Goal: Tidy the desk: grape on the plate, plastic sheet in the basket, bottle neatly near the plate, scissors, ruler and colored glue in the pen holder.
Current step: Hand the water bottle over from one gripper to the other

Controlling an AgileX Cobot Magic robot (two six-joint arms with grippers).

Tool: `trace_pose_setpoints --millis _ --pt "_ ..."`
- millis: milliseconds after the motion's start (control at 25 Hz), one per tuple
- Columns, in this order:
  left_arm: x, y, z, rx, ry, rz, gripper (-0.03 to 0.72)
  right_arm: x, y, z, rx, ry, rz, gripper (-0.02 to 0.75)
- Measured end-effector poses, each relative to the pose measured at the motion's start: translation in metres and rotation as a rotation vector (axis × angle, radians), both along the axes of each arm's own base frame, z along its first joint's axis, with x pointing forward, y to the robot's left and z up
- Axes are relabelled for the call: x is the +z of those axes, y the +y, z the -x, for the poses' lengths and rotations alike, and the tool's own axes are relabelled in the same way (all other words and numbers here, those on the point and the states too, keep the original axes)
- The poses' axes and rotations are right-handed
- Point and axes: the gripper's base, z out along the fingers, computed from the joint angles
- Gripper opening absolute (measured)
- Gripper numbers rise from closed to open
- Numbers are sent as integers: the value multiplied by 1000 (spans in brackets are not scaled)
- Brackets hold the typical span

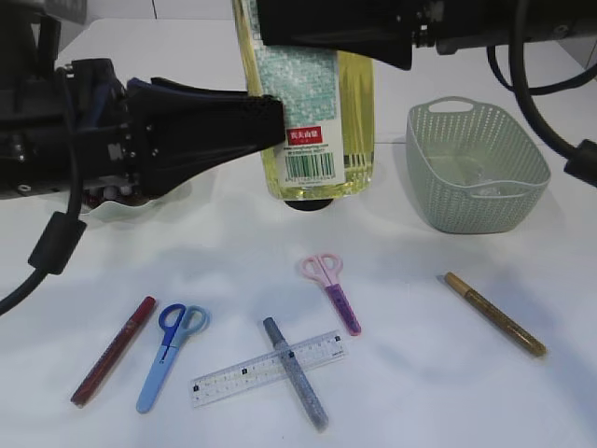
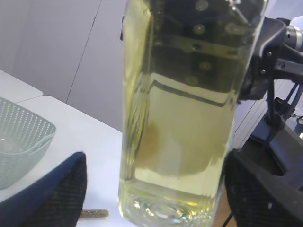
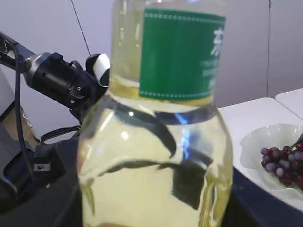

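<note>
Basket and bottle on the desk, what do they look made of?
Basket: likely molded plastic, matte pale green; the walls are a regular grid of small holes and the rim has cut-out handles. Bottle: clear glossy plastic by the look, though glass is possible; yellowish liquid shows through, under a printed label.

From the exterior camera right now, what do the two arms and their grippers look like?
Both are matte black. The left gripper ends a boxy black wrist housing with dark navy finger shells, and a thick black cable loops below it. The right arm is a black block along the top edge, with black cables trailing on the right. No markings legible.
</note>
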Motion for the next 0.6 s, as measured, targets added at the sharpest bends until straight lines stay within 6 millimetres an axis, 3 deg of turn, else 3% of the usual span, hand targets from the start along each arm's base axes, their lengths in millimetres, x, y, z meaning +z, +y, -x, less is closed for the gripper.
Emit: trace_pose_setpoints --millis 600 --pt "3 -15 -11 -66 -32 4 666 0 -1 0 -3 -4 1 461"
